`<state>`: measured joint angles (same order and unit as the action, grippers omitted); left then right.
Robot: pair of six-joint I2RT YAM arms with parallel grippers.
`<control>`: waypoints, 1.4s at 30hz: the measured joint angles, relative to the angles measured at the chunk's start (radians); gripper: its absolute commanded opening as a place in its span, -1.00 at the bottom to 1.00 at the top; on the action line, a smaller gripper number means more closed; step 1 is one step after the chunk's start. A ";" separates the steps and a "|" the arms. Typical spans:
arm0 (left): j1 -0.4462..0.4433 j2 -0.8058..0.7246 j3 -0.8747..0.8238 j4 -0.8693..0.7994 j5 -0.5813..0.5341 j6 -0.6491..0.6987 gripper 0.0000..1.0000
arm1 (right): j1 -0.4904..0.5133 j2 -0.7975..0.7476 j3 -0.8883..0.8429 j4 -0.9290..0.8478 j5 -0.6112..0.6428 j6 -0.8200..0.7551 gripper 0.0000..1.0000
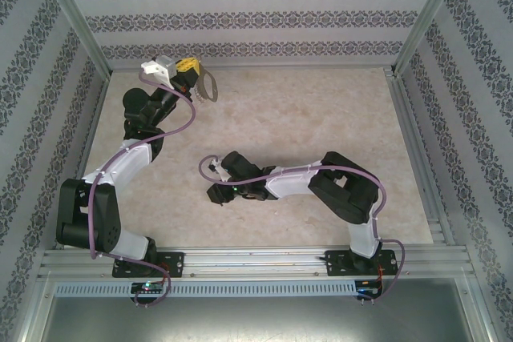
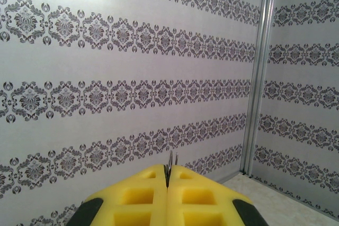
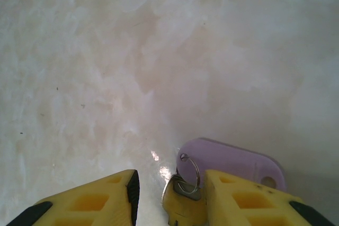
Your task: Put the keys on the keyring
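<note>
The keys lie on the pale table in the right wrist view: a brass key (image 3: pixel 183 207) joined by a small split ring (image 3: pixel 192 175) to a lilac oval tag (image 3: pixel 233 163). My right gripper (image 3: pixel 170 181) is low over them and open. The brass key sits between the fingers against the right finger (image 3: pixel 238 202), with a gap to the left finger (image 3: pixel 100 202). From above, the right gripper (image 1: pixel 218 191) is near the table's middle. My left gripper (image 1: pixel 188 70) is raised at the far left, shut on the grey keyring (image 1: pixel 210 88). A thin metal edge of the keyring (image 2: pixel 171 158) pokes out between its closed yellow fingertips (image 2: pixel 143 183).
Patterned walls enclose the table (image 1: pixel 321 118) on three sides, with metal corner posts (image 2: pixel 258 72). The left gripper is close to the back wall. A metal rail (image 1: pixel 264 260) runs along the near edge by the arm bases.
</note>
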<state>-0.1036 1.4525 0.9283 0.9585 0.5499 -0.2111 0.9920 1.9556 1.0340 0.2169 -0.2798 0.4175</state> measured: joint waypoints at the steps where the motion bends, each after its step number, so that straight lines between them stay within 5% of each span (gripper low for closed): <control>1: 0.000 0.000 0.000 0.000 0.000 0.000 -1.00 | 0.000 0.005 0.000 0.001 0.000 0.000 -0.24; 19: 0.000 0.002 0.000 0.000 0.000 0.000 -1.00 | 0.009 0.018 0.032 -0.039 0.007 0.002 -0.34; 42: 0.000 0.004 0.000 0.001 0.000 -0.004 -1.00 | 0.080 0.056 0.149 -0.194 0.213 -0.050 -0.53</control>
<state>-0.1036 1.4563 0.9279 0.9592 0.5503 -0.2150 1.0718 2.0117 1.1828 0.0227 -0.0669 0.3676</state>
